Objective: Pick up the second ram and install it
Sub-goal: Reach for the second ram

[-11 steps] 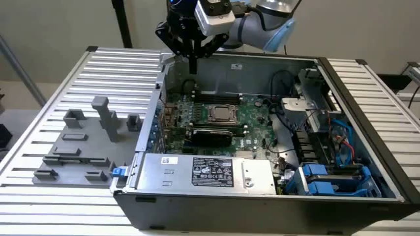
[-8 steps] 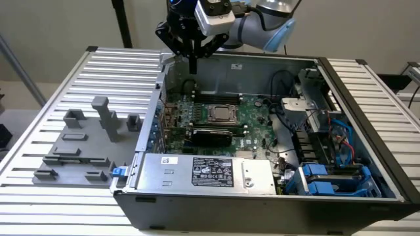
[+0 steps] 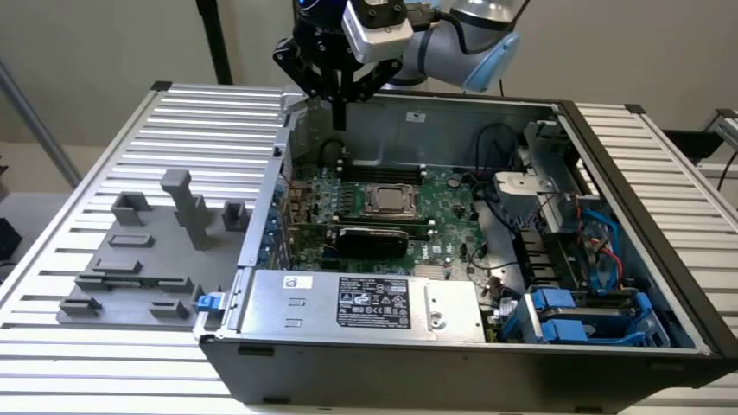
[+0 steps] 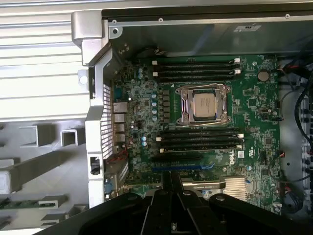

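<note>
Wrist view is showing the second ram (image 4: pixel 19 202) lying in the grey fixture (image 4: pixel 68 138); the tool (image 4: pixel 171 175) is hanging over the motherboard (image 4: pixel 254 103), fingers pressed together. The ram is likely light, stiff and fragile: grip it by its long edges.

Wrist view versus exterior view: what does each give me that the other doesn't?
Wrist view: a green stick, likely the ram, lying in the fixture. Exterior view: the power supply, blue drive bays and the arm. Both: the gripper over the open case, the CPU socket and black slots.
</note>
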### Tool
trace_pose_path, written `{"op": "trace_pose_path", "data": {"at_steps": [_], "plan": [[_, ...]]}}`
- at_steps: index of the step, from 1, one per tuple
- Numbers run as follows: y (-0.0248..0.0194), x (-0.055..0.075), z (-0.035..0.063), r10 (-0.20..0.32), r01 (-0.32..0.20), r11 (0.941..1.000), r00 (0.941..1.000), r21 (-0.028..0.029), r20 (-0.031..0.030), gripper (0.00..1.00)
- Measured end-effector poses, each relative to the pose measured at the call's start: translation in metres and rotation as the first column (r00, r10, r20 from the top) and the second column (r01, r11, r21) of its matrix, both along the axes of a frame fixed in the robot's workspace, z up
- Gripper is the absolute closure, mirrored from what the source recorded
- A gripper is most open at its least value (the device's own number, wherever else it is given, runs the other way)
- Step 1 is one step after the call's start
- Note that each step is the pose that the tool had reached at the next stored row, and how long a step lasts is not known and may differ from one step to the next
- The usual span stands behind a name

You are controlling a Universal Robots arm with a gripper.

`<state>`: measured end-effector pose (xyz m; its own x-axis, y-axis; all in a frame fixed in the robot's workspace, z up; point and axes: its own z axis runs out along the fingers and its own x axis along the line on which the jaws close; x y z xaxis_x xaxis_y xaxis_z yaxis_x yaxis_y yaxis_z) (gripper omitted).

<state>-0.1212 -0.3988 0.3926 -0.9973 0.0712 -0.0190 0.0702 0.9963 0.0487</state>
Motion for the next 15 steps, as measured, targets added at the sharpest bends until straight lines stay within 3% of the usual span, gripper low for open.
{"op": "trace_pose_path", "data": {"at_steps": [6, 15], "plan": [[-0.0032, -0.004, -0.0004, 0.0, 0.0, 1.0, 1.0, 0.0, -0.0001, 0.89], [-0.0164, -0.036, -0.0043, 0.0, 0.0, 1.0, 1.0, 0.0, -0.0004, 0.89]]}}
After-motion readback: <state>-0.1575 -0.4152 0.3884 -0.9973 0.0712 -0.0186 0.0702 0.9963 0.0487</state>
